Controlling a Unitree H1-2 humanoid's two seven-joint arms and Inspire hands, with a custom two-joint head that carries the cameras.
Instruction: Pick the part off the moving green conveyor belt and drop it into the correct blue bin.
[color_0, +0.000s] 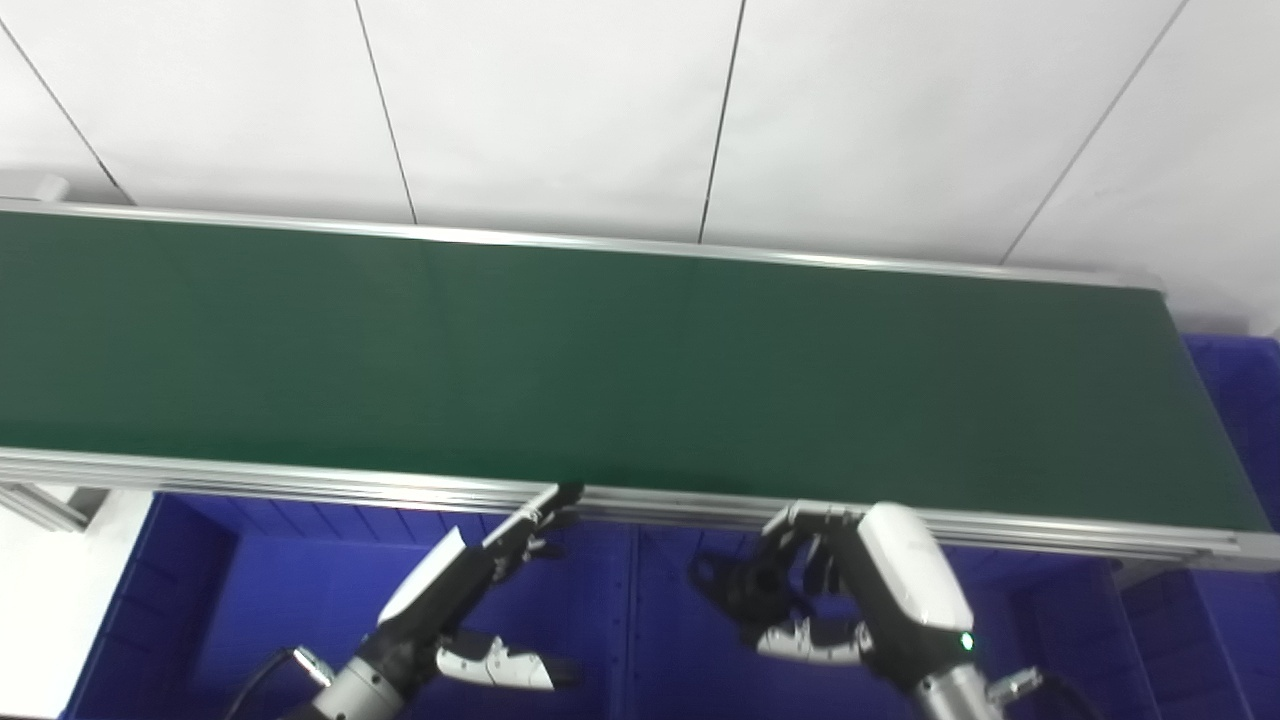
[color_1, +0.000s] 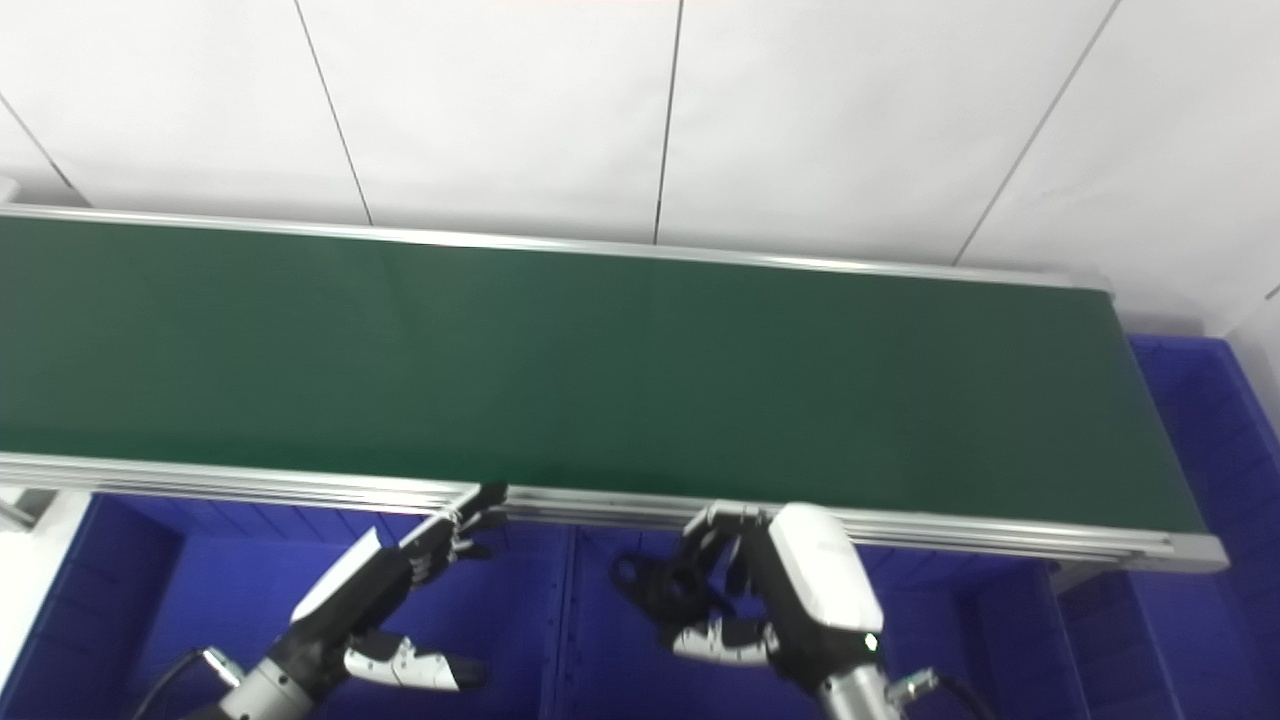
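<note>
The green conveyor belt runs across the view and no part shows on it. My right hand is below the belt's near rail, over a blue bin. Its fingers are curled around a small black part with a ring-shaped end that sticks out to the left. My left hand is over the neighbouring blue bin. Its fingers are stretched out toward the rail, the thumb is apart, and it holds nothing.
The belt's aluminium near rail runs just above both hands. A wall between the two bins lies between the hands. Another blue bin stands past the belt's right end. A white wall is behind the belt.
</note>
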